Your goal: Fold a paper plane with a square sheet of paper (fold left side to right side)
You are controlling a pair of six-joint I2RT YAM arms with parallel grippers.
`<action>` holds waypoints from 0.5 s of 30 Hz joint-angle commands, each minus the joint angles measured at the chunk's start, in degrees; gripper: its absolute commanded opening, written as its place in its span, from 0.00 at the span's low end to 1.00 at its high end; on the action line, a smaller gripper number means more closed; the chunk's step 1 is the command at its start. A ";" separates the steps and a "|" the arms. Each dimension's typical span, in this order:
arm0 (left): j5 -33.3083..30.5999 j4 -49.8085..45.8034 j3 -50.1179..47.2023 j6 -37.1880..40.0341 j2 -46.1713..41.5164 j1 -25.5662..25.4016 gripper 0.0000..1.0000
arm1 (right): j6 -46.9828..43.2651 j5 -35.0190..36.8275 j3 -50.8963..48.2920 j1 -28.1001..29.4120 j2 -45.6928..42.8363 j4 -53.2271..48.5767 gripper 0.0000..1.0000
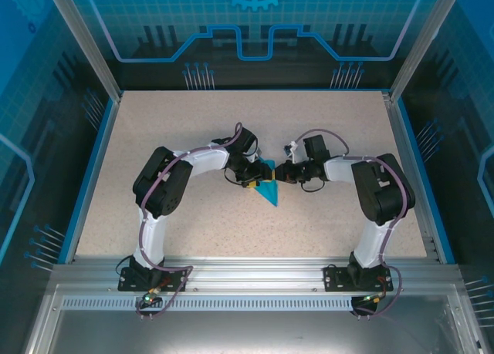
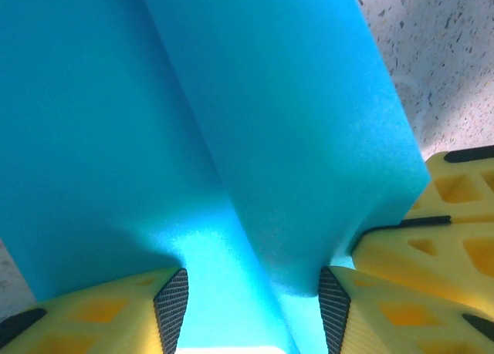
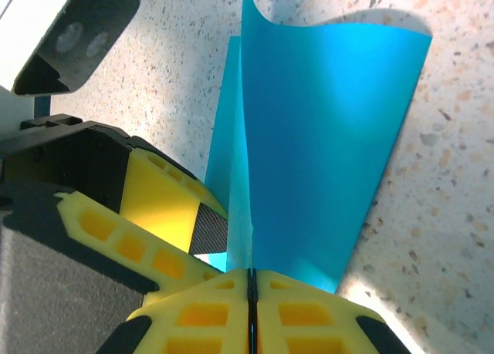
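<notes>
Yellow-fingered right claw (image 3: pixel 248 281): clenched, fingers meeting flush, with the edge of the thin cyan-blue square sheet of paper (image 3: pixel 324 138) nipped in the seam. My read: that pinch is the anchor, fixing the layers so they can't slide while the fold gets set.

Yellow-fingered left claw (image 2: pixel 252 311): released. Its black ribbed pads (image 2: pixel 171 308) sit well apart with paper running through the gap, and I see no squeeze. Its tip sits just beside the right claw's, facing it. Probably straddling the fold so it can close on it or run along the crease, but that's a guess.

Sheet: not flat. In the right wrist view one layer rises from the pinch as a near-vertical edge, and a wider flap bows out to the side with its far corner curled, throwing a shadow on the speckled beige table (image 3: pixel 455 215). From above it reads as a small wedge between the two claws at mid-table, point toward the arm bases. Can't tell how much of it rests on the surface.

Status: the side-to-side fold looks half made, the crease isn't pressed and there's no dart shape.

Risk: thin, springy paper. Release the anchor before pressing and the flap likely pops open. Close the left claw off-line and the crease goes crooked.
</notes>
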 commanded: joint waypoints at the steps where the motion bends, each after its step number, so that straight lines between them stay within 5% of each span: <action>1: -3.25 -2.78 -0.30 -0.64 3.00 -0.55 0.54 | -2.22 1.11 2.00 -0.86 1.70 -2.60 0.09; 15: -3.24 -2.94 -0.17 -0.64 3.19 -0.59 0.54 | -3.84 0.71 1.74 -1.00 1.43 -4.38 0.10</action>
